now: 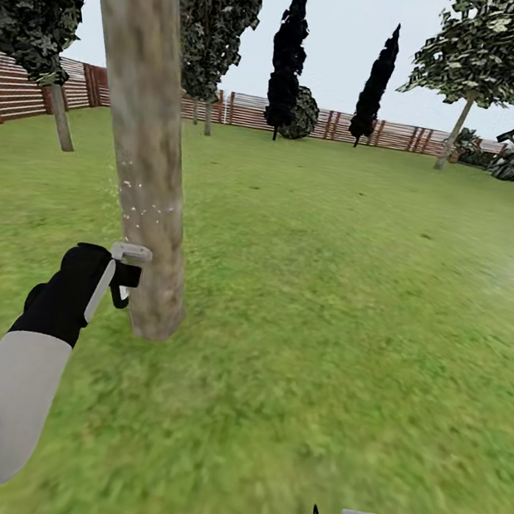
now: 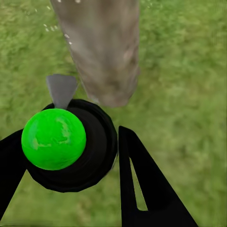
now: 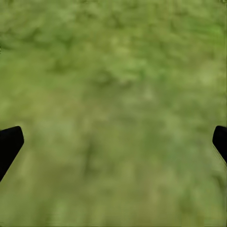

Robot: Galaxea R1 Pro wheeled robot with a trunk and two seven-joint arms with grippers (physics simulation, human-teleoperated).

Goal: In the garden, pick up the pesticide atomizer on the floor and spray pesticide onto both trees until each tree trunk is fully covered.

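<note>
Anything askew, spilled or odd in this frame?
Nothing looks broken. The tree trunk leans in the head view, probably camera tilt. White specks dot its bark above the atomizer held in the left gripper. The right gripper hangs open over grass.

The head view looks from above and behind both arms, forward and down across the lawn (image 1: 349, 307), with the pale tree trunk (image 1: 146, 145) close in front and the slat fence (image 1: 314, 122) far beyond it. The left wrist view sits just behind the left pincer (image 2: 71, 161) and faces the foot of that same trunk (image 2: 104, 47) from very near, with grass (image 2: 189, 85) around its base; this trunk base and the grass around it are shared with the head view. The right wrist view faces straight down at blurred grass (image 3: 113, 104), well away from the trunk, between the widely spread fingertips (image 3: 9, 142) of the right pincer (image 3: 113, 144).
</note>
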